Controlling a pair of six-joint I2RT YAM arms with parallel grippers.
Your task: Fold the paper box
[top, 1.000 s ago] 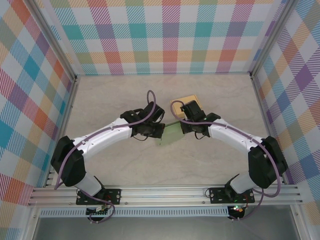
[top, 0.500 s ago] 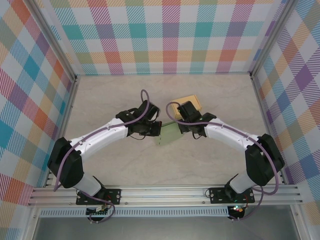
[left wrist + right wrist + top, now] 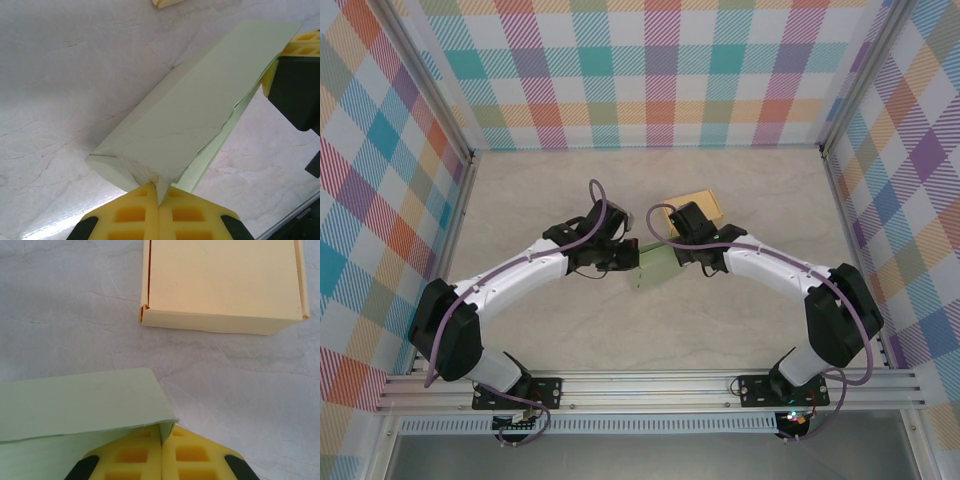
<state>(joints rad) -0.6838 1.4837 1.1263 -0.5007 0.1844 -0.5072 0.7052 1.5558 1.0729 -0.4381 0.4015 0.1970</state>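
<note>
Together, left claw (image 3: pixel 159 189) and right claw (image 3: pixel 161 436) pinch one green paper box (image 3: pixel 200 115); one yellow box (image 3: pixel 222 280) nearby.

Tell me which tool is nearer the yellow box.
Right. The right tool, shut on one corner of the green paper, sits just short of the yellow box. The left tool, shut on the paper's opposite end, is farther from it.

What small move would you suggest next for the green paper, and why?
The left fingers and right fingers are shut on opposite ends of the green paper, which is creased and already partly open. Easing them slightly together would probably bow it further open.
</note>
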